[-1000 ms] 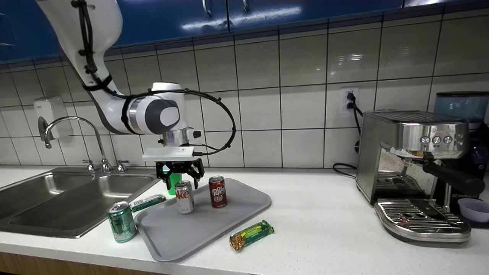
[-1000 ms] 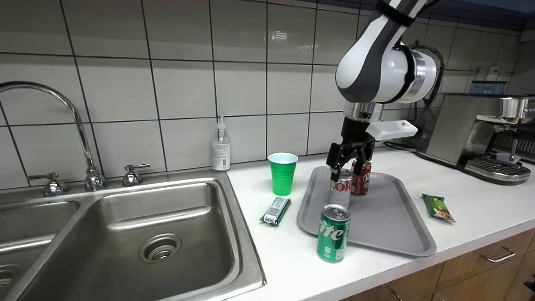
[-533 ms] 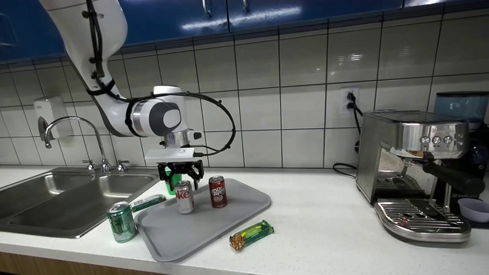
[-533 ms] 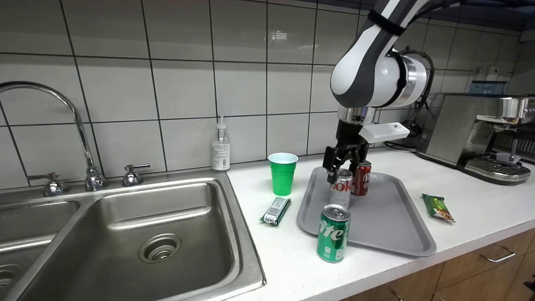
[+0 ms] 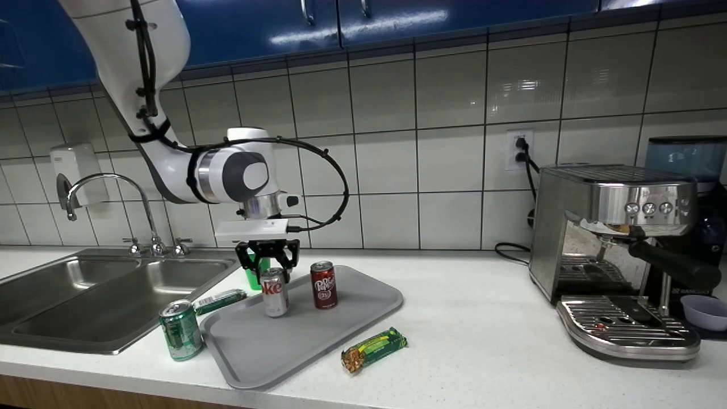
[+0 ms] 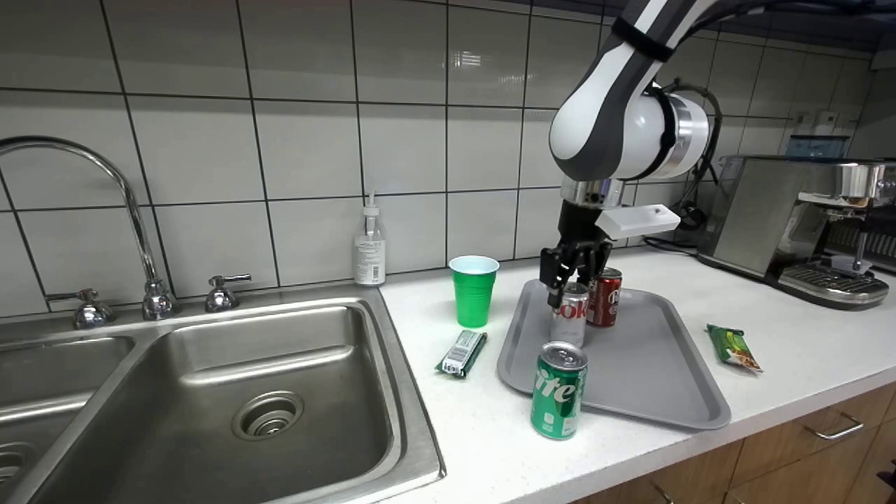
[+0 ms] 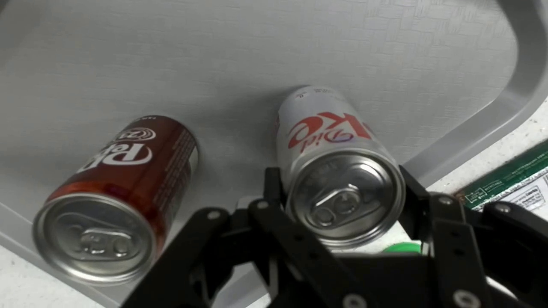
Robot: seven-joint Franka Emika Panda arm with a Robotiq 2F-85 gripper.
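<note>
2 black fingers [image 7: 272,188] of the gripper [image 5: 273,277] are found closed about the upper part of the Diet Coke can [image 7: 338,171], pinching it from opposite sides; in the wrist view a finger lies against each flank, just below the lid. The can is upright at the gray tray [image 5: 301,346], on the side toward the 2-basin steel sink [image 6: 408,399]; whether its base bears on the tray cannot be confirmed. The tray rests on the white counter [image 5: 471,341]. A Dr Pepper can [image 5: 324,285], likewise upright on the tray, stands near the held can and apart from it. The green Sprite can [image 6: 558,392] is upright on the counter, just outside the tray's edge; contact with the rim cannot be determined. A green cup [image 6: 474,294] with a white interior stands between the sink and the tray, near 1 green wrapped bar [image 6: 462,353], which lies with its white label upward. A green granola bar packet [image 5: 374,350] lies on the counter at the tray's opposite side. Further items noted: a chrome faucet [image 6: 138,224], a clear pump bottle [image 6: 369,253] at the sink's rear corner, a steel espresso machine [image 5: 619,199] well apart from the tray, and blue cabinets [image 5: 483,11] above the tiled wall [image 5: 448,159].
</note>
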